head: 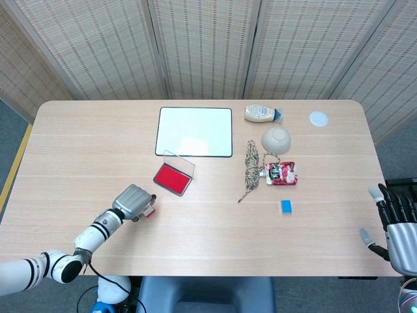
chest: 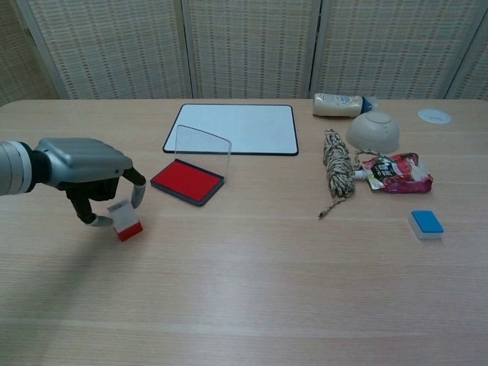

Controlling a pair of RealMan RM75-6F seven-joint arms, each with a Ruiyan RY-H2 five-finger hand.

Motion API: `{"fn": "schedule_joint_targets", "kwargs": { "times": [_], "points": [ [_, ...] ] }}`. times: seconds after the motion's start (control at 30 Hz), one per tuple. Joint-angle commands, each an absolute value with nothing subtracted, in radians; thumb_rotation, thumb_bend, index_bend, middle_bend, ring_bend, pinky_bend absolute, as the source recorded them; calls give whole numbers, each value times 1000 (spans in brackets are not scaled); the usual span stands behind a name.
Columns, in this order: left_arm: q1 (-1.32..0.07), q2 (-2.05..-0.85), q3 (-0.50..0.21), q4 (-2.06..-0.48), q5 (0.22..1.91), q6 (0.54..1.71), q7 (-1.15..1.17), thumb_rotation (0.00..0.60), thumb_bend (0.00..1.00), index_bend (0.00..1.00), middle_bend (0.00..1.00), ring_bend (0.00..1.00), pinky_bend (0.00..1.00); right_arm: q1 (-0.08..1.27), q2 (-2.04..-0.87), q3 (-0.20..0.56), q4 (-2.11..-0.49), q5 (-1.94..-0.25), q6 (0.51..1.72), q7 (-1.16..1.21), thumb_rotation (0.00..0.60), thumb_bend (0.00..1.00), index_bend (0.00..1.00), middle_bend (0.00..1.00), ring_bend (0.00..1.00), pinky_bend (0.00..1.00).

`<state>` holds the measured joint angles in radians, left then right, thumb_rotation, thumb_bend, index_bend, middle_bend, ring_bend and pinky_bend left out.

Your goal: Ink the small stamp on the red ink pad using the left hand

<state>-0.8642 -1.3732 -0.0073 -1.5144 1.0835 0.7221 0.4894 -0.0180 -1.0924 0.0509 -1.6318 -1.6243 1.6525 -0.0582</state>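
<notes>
The small stamp (chest: 126, 220), white with a red base, stands tilted on the table left of the red ink pad (chest: 186, 181). My left hand (chest: 85, 166) hangs over it, with the thumb tip at its left side and a curled finger close by its upper right corner. Firm contact on both sides is not clear. In the head view the stamp (head: 149, 210) peeks out at the right edge of the left hand (head: 132, 202), below and left of the ink pad (head: 172, 178). The pad's clear lid (chest: 202, 149) stands upright. My right hand (head: 395, 225) is off the table's right edge, fingers apart, holding nothing.
A whiteboard (chest: 232, 128) lies behind the pad. To the right are a rope bundle (chest: 335, 168), an upturned bowl (chest: 374, 132), a squeeze bottle (chest: 339, 104), a red snack packet (chest: 396, 171), a blue eraser (chest: 425, 223) and a white disc (chest: 434, 116).
</notes>
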Motion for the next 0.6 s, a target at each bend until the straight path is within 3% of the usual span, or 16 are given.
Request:
{"fn": "schedule_joint_targets", "kwargs": {
  "times": [0.03, 0.2, 0.6],
  "points": [
    [-864, -1372, -4, -1516, 1085, 724, 487, 600, 351, 451, 989, 716, 561, -17, -1093, 51, -1632, -1624, 1651, -60, 600, 280, 0, 0, 0, 0],
    [-865, -1370, 0, -1524, 1088, 732, 486, 600, 351, 490, 989, 716, 561, -17, -1094, 50, -1633, -1626, 1650, -64, 600, 280, 0, 0, 0, 0],
    [-880, -1330, -5, -1585, 1039, 754, 525, 600, 351, 688, 989, 716, 560, -14, -1093, 52, -1633, -1622, 1645, -60, 600, 279, 0, 0, 0, 0]
  ]
}}
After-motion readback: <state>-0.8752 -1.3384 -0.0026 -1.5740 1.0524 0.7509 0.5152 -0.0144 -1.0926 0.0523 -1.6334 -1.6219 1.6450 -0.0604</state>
